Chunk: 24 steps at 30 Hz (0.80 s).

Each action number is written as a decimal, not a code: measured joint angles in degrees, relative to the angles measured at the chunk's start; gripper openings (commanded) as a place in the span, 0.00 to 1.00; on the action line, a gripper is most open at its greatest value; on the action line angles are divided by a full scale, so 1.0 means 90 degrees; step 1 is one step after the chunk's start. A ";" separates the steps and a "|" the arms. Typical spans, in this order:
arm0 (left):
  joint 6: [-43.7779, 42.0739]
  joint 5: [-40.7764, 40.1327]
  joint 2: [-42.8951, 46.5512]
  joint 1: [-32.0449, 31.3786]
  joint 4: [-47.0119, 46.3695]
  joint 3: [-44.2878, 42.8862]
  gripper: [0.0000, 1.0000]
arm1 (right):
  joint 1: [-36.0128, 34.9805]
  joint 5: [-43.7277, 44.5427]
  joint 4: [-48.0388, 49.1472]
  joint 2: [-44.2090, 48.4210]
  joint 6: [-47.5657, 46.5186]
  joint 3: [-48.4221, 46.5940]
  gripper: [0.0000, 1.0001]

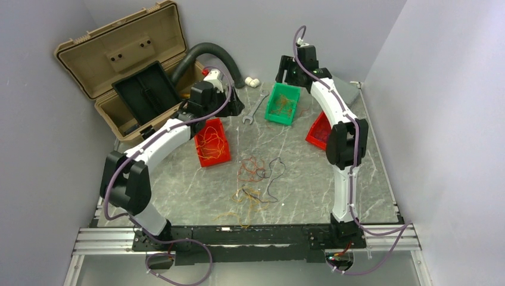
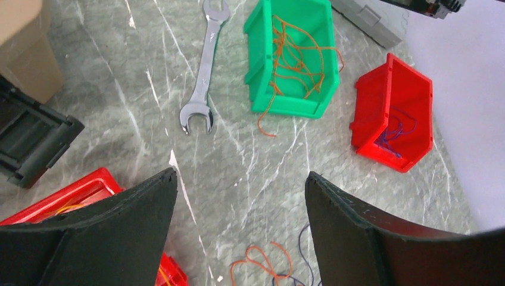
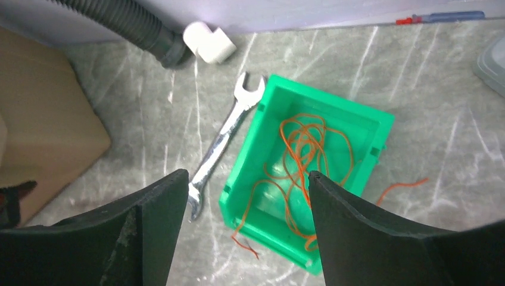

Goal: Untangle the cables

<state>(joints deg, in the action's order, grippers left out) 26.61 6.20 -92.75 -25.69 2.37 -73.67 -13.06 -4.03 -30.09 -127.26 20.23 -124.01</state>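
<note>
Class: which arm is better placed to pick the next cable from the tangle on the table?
Probably left: the open left gripper sits nearer the tangle, whose strands show in its view; the right gripper hangs over the far green bin.

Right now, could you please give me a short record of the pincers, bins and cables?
Left pincer: open, empty, above the table
Right pincer: open, empty, above the green bin
Green bin contents: orange cables, one end trailing over the wall
Left red bin: yellow and orange cables
Right red bin: purple strands
Loose tangle: on the table between the arms
Wrench: flat, beside the green bin
</note>
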 measured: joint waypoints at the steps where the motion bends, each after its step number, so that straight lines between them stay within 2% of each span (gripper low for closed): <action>1: -0.0022 0.0002 0.0049 0.0000 0.0049 0.0039 0.82 | 0.0000 0.0012 0.0000 0.0095 -0.0085 0.0129 0.76; 8: -0.0282 0.0321 0.0646 0.0000 0.0457 0.0155 0.86 | 0.0352 -0.0357 0.0083 0.0860 -0.0755 0.1807 0.71; 12: -0.0386 0.0665 0.1166 0.0000 0.0527 0.0437 0.94 | 0.0852 -0.0877 0.0367 0.1212 -0.0794 0.2705 0.71; 14: -0.0406 0.0780 0.1486 0.0000 0.0571 0.0712 0.99 | 0.1098 -0.1299 0.0627 0.1290 -0.0753 0.3028 0.74; 19: -0.0549 0.0835 0.2191 0.0000 0.0889 0.1275 0.99 | 0.1496 -0.2140 0.1234 0.1292 -0.0699 0.3468 0.78; 24: -0.0651 0.0833 0.2788 0.0000 0.1154 0.1588 0.99 | 0.1469 -0.2936 0.1605 0.0928 -0.0789 0.3225 0.76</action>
<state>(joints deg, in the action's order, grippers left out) 20.75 13.69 -67.66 -25.69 12.75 -59.37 0.16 -30.46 -15.64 -118.91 13.13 -94.98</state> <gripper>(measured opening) 0.993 0.770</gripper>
